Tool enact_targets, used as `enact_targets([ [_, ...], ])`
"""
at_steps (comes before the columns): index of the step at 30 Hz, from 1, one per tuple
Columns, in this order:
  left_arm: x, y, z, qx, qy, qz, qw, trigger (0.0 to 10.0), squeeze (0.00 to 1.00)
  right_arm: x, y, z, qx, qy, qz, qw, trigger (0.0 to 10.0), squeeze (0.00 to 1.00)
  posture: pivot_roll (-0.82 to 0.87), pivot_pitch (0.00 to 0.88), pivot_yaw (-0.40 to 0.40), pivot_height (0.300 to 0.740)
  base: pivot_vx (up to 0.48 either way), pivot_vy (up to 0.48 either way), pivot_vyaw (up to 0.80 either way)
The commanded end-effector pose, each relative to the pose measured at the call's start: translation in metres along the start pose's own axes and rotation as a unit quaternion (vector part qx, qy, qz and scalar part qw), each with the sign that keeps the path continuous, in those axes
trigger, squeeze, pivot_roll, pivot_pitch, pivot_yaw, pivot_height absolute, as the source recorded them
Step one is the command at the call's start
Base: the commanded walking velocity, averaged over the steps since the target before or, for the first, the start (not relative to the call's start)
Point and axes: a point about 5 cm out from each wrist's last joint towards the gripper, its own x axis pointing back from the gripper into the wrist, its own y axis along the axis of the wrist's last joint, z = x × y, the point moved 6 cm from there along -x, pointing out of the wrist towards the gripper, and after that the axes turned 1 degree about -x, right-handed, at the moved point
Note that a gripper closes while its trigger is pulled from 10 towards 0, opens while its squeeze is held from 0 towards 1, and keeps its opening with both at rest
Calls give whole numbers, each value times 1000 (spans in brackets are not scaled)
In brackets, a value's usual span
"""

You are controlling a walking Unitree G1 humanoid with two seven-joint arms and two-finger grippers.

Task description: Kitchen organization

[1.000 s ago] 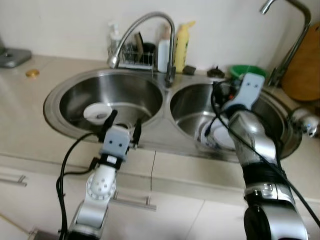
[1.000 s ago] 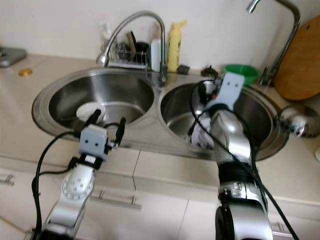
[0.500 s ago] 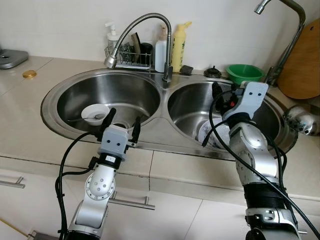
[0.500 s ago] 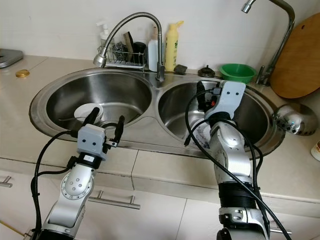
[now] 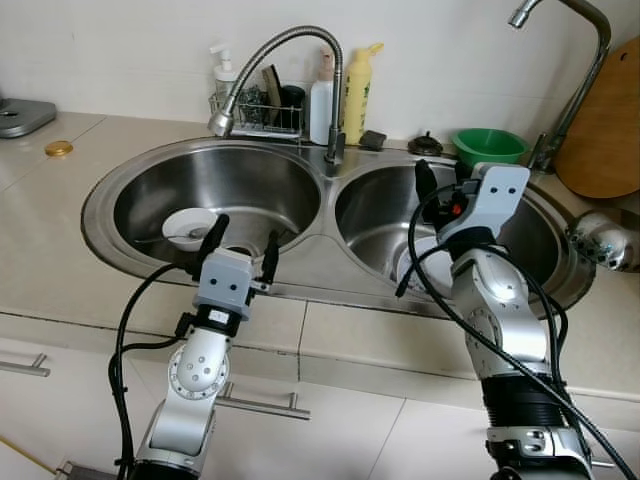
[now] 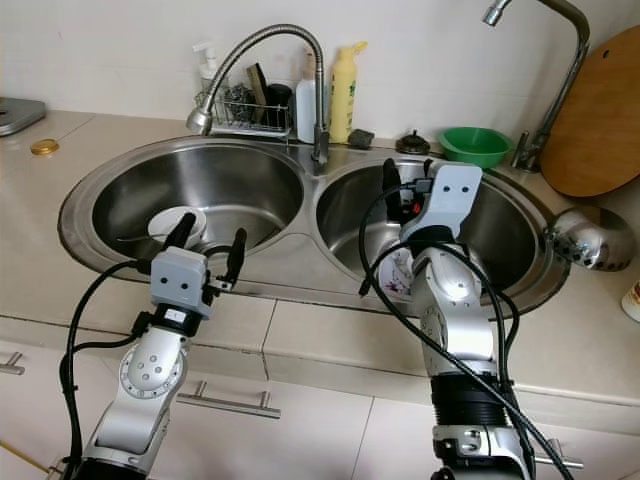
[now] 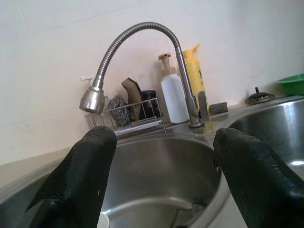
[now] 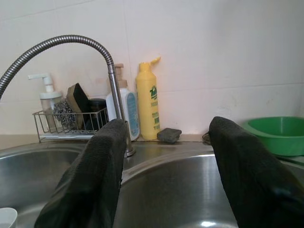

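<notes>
Left tool hovers at the front rim of the left basin, fingers spread wide and gripping nothing, pointing above and to the right of the small white bowl resting on the basin floor just beyond it. Right tool hangs over the right basin, equally wide and empty, above a white plate lying inside. At the counter's back edge, a wire rack holds scrubbers beside soap bottles and a green bowl.

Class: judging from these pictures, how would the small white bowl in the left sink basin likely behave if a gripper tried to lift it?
The white bowl looks glazed, so probably rigid, breakable and slippery. It sits upright on the curved steel of the left basin, so it may slide when nudged. Being small, it is likely light.
</notes>
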Motion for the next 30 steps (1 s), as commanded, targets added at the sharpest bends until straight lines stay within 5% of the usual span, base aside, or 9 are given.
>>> enact_targets([
  [1,-2,7,1,1,1,-13,1000,10000,0,2,6,3,10,8,-13,1000,10000,0,38,0,-31,740,-281,0,0],
  [30,-2,5,-1,1,-4,-11,1000,10000,0,6,0,6,34,19,-8,999,10000,0,32,0,-32,740,-255,0,0],
])
